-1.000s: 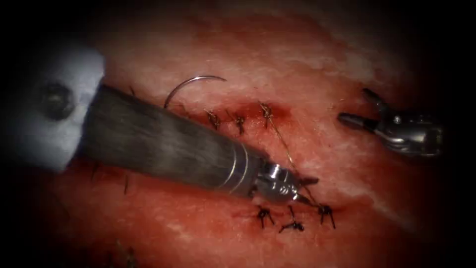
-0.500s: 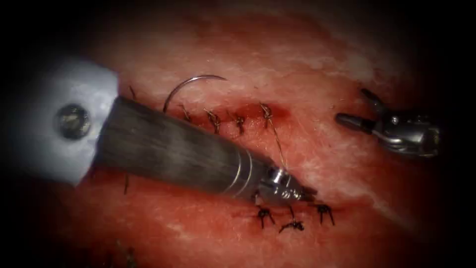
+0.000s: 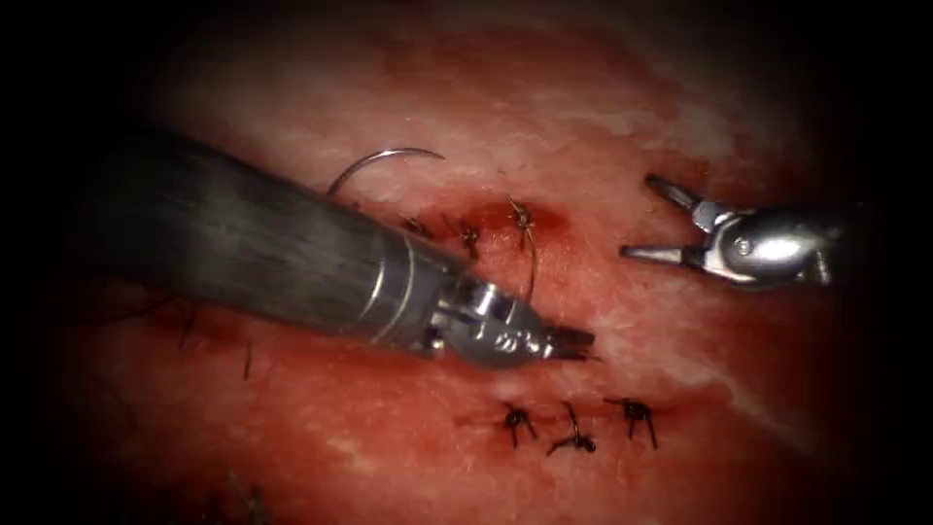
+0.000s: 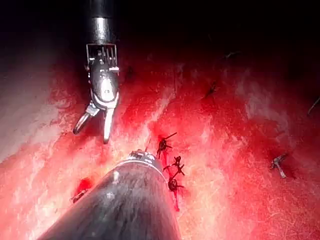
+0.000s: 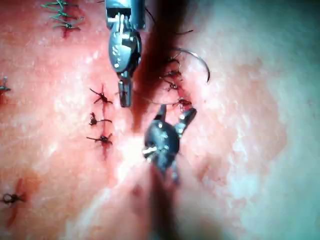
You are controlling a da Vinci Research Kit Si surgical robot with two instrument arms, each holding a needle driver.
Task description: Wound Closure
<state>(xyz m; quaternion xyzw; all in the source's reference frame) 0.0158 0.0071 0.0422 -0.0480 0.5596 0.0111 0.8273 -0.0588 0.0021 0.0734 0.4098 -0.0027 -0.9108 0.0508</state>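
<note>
Red, wet tissue point(image 3: 603, 107) spreads across the endoscope view, with two short rows of dark stitches already tied in it. From the left, the left arm's long shaft slants down to the left tool point(image 3: 575, 342), which sits over the middle of the tissue between the two rows. Its jaws look pressed together. A fine thread point(image 3: 532, 262) drops from the rightmost knot point(image 3: 523, 209) of the upper row toward them, so they seem to be gripping it, though the contact itself is too small to confirm.

Just above the shaft, near the left end of the upper row, the curved needle point(image 3: 384, 154) rests on the tissue with neither tool holding it. Its arc stands clear and one end disappears behind the shaft, so whether that end is in the tissue cannot be told. The lower row of stitches point(image 3: 573, 428) lies below the left tool's tip.

To the right, the right tool point(image 3: 653, 218) has its jaws spread wide and holds nothing. It has come leftward over the last second, while the left tool has drawn up and back.

Judging by this, the step is thread handling at that last upper stitch. Any next move calls for keeping the thread's slack controlled and the open jaws clear of the tied knots.
</note>
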